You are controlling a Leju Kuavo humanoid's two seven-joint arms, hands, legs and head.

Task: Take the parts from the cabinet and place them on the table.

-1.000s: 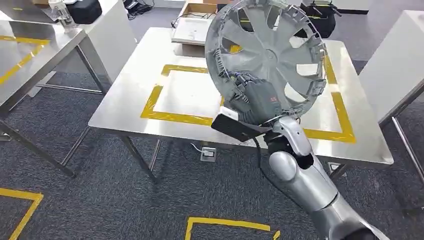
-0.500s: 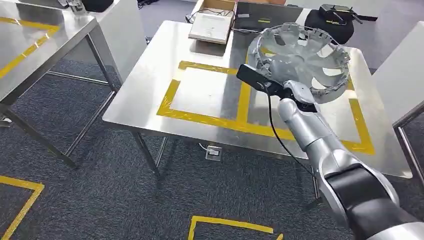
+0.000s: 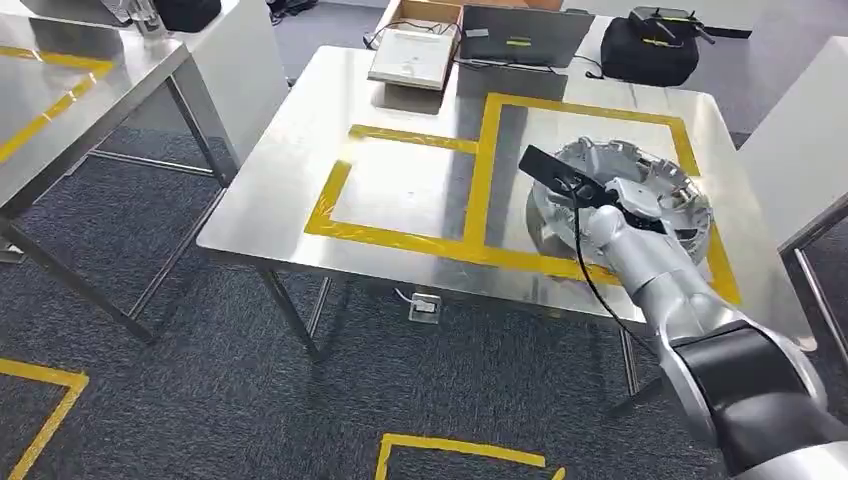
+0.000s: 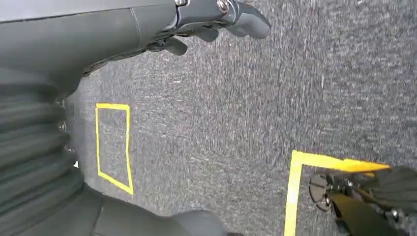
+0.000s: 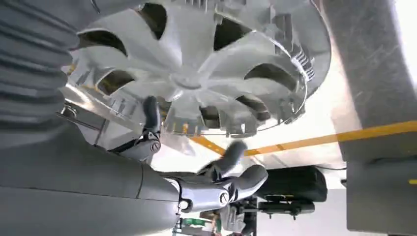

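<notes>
The hubcap [image 3: 622,190] lies on the steel worktop [image 3: 300,150], hollow side up, inside the yellow tape square [image 3: 487,150] at the robot's right; its near rim reaches the square's near tape line. The right hand [image 3: 632,196] is at the hubcap's far rim, the silver arm reaching to it from the lower right. In the right wrist view the hubcap [image 5: 196,69] fills the upper part, and the hand's [image 5: 206,167] fingers [image 5: 151,113] are spread: one dark finger touches the ribbed rim, the thumb and others stand just off it, so it is not gripping the rim.

The left hand [image 4: 216,17] hangs over grey carpet [image 4: 236,113] marked with yellow tape, fingers loosely apart and holding nothing.

Beyond the hubcap, at the worktop's far edge, sit a cardboard box [image 3: 416,45], a laptop [image 3: 520,35] and a black bag [image 3: 655,50]. A second steel worktop [image 3: 70,90] stands well to the left of the hubcap.
</notes>
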